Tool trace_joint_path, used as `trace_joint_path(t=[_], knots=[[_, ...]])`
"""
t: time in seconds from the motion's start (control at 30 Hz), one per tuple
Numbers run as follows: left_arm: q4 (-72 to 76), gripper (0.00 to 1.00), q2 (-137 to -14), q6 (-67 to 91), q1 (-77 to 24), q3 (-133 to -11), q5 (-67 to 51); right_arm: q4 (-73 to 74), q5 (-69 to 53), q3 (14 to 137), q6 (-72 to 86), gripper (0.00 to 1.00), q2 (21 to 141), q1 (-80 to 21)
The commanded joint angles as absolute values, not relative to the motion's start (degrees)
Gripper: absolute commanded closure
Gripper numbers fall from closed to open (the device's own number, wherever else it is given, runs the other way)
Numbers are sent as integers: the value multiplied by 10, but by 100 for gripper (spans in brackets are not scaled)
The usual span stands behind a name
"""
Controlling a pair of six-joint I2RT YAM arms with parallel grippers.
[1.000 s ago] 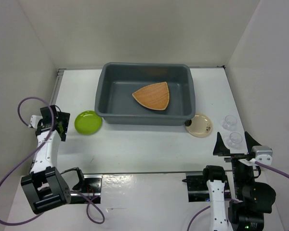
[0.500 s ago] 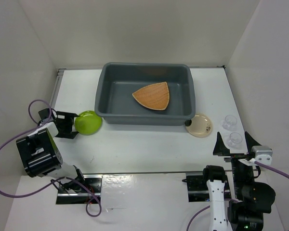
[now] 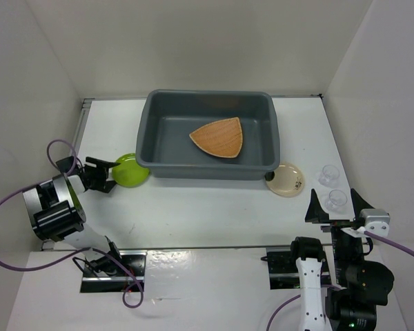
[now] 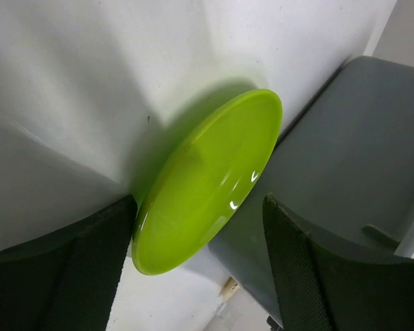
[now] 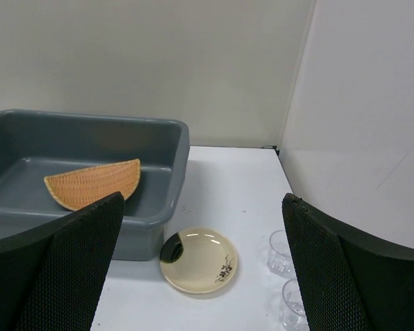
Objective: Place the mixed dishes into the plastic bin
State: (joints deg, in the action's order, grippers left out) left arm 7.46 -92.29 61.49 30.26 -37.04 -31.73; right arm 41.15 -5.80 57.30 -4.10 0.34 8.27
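The lime-green plate point(image 3: 132, 171) point(image 4: 207, 186) lies against the left wall of the dark grey plastic bin point(image 3: 152, 131) point(image 4: 359, 172). My left gripper point(image 3: 112, 176) point(image 4: 199, 207) is open around the plate's near edge, with one finger close beside the rim and a gap at the other. The tan wooden plate point(image 3: 219, 138) point(image 5: 93, 185) lies inside the bin. A cream plate point(image 3: 286, 179) point(image 5: 198, 261) with dark marks sits at the bin's right front corner. Two clear cups point(image 3: 328, 174) point(image 5: 281, 252) stand to the right of it. My right gripper point(image 3: 337, 207) point(image 5: 201, 200) is open and empty, held high, well away from the cups.
White walls close the table on the left, back and right. The right wall stands close behind the cups. A purple cable point(image 3: 58, 148) loops beside the left arm. Black mounts and a rail point(image 3: 193, 248) run along the near edge.
My left arm swung in and carried its gripper to the right, onto the green plate. The plate shifted slightly right against the bin. The right arm has not moved.
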Motion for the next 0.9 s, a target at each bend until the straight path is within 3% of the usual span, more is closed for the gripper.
trace_joint_path(t=[0.0,0.13,0.23,0.37,0.5,0.73,0.87], knots=[[25,20,-950,560,303,-339,-253,393,-61,574,-40,1,-40,88],[36,36,-950,546,303,-334,-265,393,-61,574,-40,1,-40,88],[36,40,-950,534,303,-334,-265,393,-61,574,-40,1,-40,88],[31,63,-955,528,303,-334,-265,393,-61,574,-40,1,-40,88],[25,97,-961,518,303,-334,-272,393,-61,574,-40,1,-40,88],[-98,100,-891,510,309,-364,-194,393,-61,579,-40,1,-40,88],[-182,100,-710,562,321,-389,-100,393,-61,579,-40,1,-40,88]])
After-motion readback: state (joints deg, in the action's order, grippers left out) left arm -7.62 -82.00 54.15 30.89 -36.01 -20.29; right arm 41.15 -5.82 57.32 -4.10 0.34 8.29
